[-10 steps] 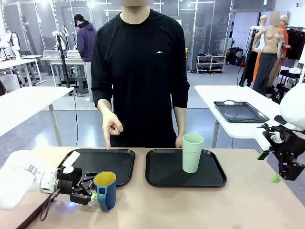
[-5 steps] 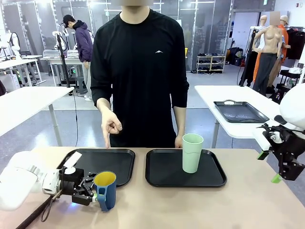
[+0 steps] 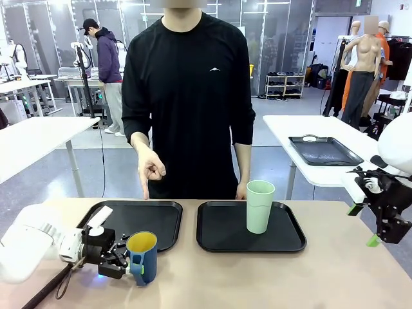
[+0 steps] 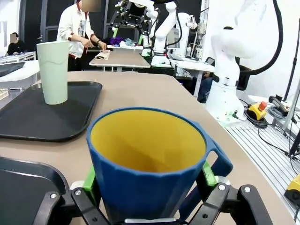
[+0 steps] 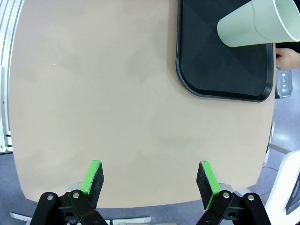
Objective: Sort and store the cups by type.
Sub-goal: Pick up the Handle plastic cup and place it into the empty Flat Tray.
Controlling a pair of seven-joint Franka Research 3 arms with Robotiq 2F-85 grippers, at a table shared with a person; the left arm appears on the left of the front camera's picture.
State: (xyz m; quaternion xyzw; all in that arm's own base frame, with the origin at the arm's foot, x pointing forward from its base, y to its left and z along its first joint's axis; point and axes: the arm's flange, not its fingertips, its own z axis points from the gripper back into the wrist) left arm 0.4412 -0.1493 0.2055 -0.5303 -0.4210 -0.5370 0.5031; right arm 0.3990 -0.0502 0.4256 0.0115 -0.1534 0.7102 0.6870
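Note:
The dark blue mug (image 3: 143, 257) with a yellow inside stands on the table just in front of the left black tray (image 3: 161, 215). My left gripper (image 3: 132, 262) reaches in from the left and is shut on it. In the left wrist view the green pads press both sides of the blue mug (image 4: 147, 159), whose handle points right. The mint-green tumbler (image 3: 260, 206) stands upright near the middle of the right black tray (image 3: 219, 235). My right gripper (image 3: 364, 225) hangs open above the table's right edge, with nothing between its fingers (image 5: 95, 174).
A person in black stands at the far side, one hand (image 3: 149, 170) pointing down at the left tray's back edge. The other hand rests behind the tumbler. Bare tabletop (image 5: 103, 93) lies under my right gripper. The right tray (image 5: 220, 70) and the tumbler (image 5: 253, 23) sit farther off there.
My left gripper's fingers have closed in on the blue mug, which stays in about the same spot. The right arm has not moved.

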